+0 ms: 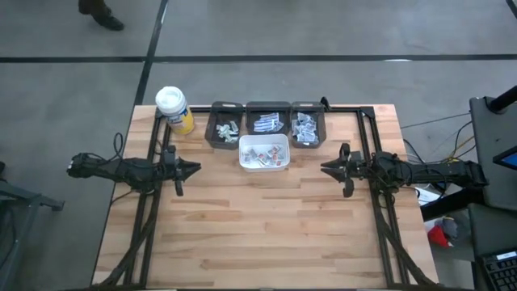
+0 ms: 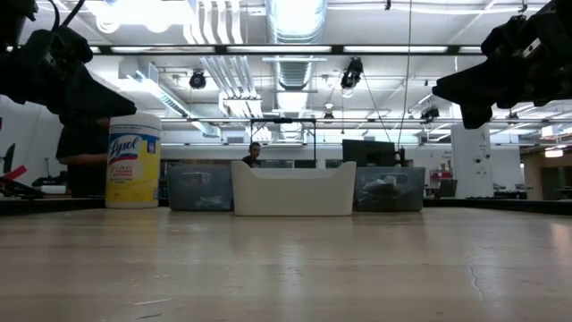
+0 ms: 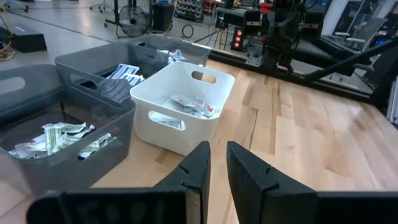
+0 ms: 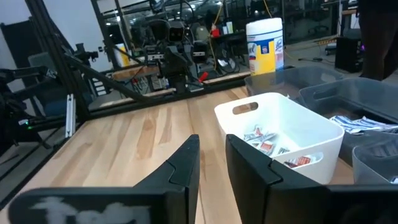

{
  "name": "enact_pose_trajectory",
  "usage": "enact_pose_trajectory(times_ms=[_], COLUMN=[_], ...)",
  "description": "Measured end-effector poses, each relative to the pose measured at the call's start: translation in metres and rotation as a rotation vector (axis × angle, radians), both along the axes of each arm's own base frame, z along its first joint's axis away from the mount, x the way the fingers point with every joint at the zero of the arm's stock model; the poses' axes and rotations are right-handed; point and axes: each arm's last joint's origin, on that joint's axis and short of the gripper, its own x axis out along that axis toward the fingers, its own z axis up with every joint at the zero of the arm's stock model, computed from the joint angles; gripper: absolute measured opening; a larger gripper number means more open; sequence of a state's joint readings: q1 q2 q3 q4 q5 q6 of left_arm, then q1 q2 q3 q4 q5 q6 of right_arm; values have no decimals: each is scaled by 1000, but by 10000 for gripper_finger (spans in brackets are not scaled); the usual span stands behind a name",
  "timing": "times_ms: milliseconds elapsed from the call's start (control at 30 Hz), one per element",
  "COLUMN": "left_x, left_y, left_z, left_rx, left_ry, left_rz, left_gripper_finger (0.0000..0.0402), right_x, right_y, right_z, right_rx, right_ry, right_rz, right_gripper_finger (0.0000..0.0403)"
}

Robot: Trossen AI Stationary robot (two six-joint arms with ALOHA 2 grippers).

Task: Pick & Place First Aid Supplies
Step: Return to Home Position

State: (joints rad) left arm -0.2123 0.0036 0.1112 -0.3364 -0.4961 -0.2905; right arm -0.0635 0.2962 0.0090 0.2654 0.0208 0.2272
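Observation:
The first aid supplies are small paper packets. Some lie in the white bin (image 1: 240, 153), where they show in both wrist views (image 3: 196, 106) (image 4: 267, 140). Others fill three grey bins (image 1: 212, 129) along the far edge (image 3: 59, 137). My left gripper (image 1: 196, 170) (image 3: 217, 152) hovers above the table left of the white bin, pointing at it. Its fingers stand a narrow gap apart with nothing between them. My right gripper (image 1: 325, 168) (image 4: 211, 143) hovers right of the bin and faces it. It also has a narrow gap and holds nothing.
A yellow wipes tub with a white cap (image 1: 174, 109) (image 2: 132, 161) stands at the far left corner. Black frame rails (image 1: 153, 202) run along both sides of the table. Bare wood (image 1: 266, 226) lies between the arms and the near edge. A person (image 2: 256, 154) is far behind the table.

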Motion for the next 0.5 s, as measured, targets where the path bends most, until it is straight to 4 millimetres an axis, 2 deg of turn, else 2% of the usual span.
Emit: enact_pose_trajectory(times_ms=[267, 500], left_x=[0, 0], left_y=[0, 0], left_z=[0, 0], left_rx=[1, 1], left_ry=[5, 7], left_rz=[0, 0], left_gripper_finger=[55, 55], right_x=[0, 0], right_y=[0, 0], right_z=[0, 0], right_rx=[0, 0], right_ry=[0, 0], right_rz=[2, 2], right_gripper_finger=[63, 72])
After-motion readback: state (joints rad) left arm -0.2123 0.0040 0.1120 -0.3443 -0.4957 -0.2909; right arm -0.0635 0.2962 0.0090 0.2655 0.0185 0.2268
